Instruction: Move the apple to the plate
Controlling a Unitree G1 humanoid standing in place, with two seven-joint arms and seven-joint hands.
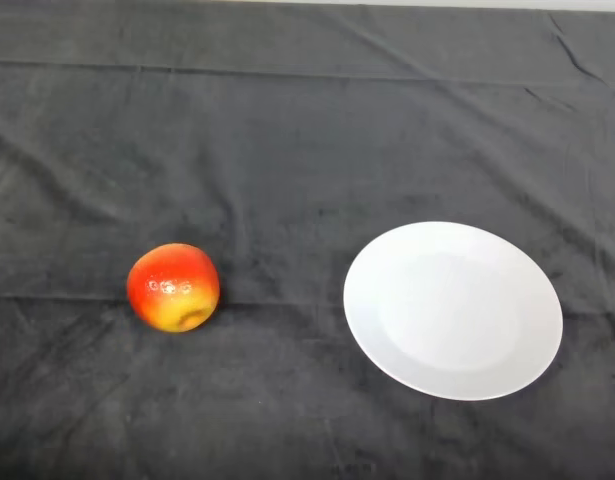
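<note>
The apple [173, 287] lies well left of the white plate [453, 310], apart from it. No hand shows, so its state is unknown. Being round, the apple may roll if nudged off-centre.

No part of the robot's body falls inside the head view, so its colours, shapes, screws and markings cannot be told here.

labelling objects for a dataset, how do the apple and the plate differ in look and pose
The apple is round, red and yellow; the plate is flat and plain white. The plate has the wider outline. The apple sits to the plate's left, apart from it. Both rest on the dark cloth.
</note>
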